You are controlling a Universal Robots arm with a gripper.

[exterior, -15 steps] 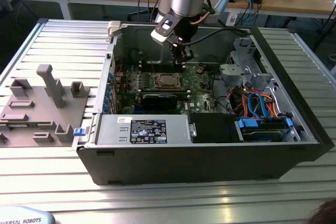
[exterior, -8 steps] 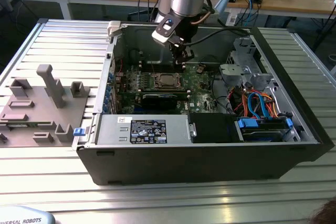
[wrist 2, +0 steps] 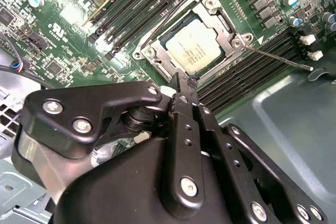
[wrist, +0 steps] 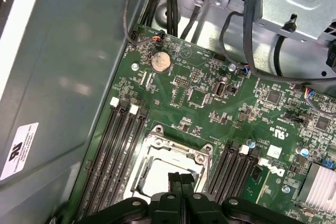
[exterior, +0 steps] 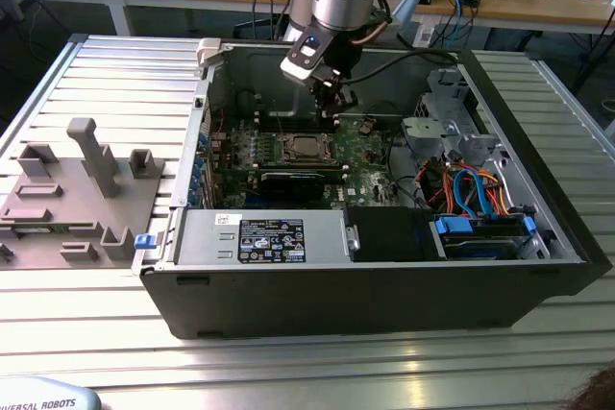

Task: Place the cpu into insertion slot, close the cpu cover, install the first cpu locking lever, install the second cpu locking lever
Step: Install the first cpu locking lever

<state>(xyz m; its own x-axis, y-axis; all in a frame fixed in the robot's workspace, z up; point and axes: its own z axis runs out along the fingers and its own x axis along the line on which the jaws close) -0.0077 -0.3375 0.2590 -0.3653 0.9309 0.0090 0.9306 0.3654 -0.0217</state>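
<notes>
2 black fingers (wrist 2: 185,109) of the gripper (wrist 2: 185,83) are closed together with nothing between them. In the second wrist view their tips sit right at the edge of the insertion slot (wrist 2: 146,52), by 1 corner of its silvery rim. Whether they touch the metal cannot be told.

The cpu (wrist 2: 193,51) lies flat inside the slot, its pale grey top facing up. The cpu cover (wrist 2: 224,24) is folded down over it, and the chip shows through the cover's window.

1 thin wire lever (wrist 2: 278,57) sticks out from a corner of the socket across the black memory slots (wrist 2: 247,74), its tip near the grey case wall. Another thin lever (wrist 2: 173,17) runs along the opposite side of the socket.

The green motherboard (wrist 2: 68,40) lies in an open computer case (exterior: 384,285) on a ribbed metal table (exterior: 288,372). A grey fixture (exterior: 77,189) stands at the exterior view's left.
</notes>
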